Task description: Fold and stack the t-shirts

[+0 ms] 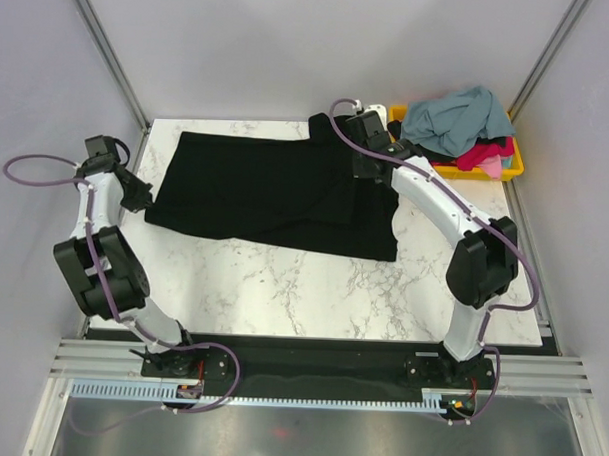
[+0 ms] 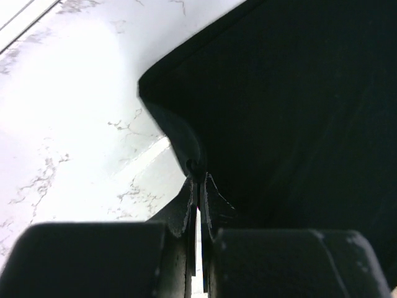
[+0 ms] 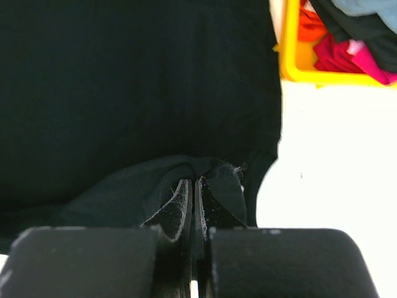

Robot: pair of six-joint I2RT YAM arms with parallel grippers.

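Pinching black t-shirt (image 1: 266, 192) | left gripper (image 2: 197, 178): jaws clamped on its edge; right gripper (image 3: 193, 181): clamped on bunched cloth

Near half of the table (image 1: 282, 287) lies open; yellow bin (image 1: 476, 175) and black t-shirt (image 1: 256, 191) fill the far side.

Even overhead light keeps the top view sharp. In the right wrist view the white marble tabletop (image 2: 74, 112) blows out to glare, and the large black cloth t-shirt (image 3: 124, 81) loses much detail.
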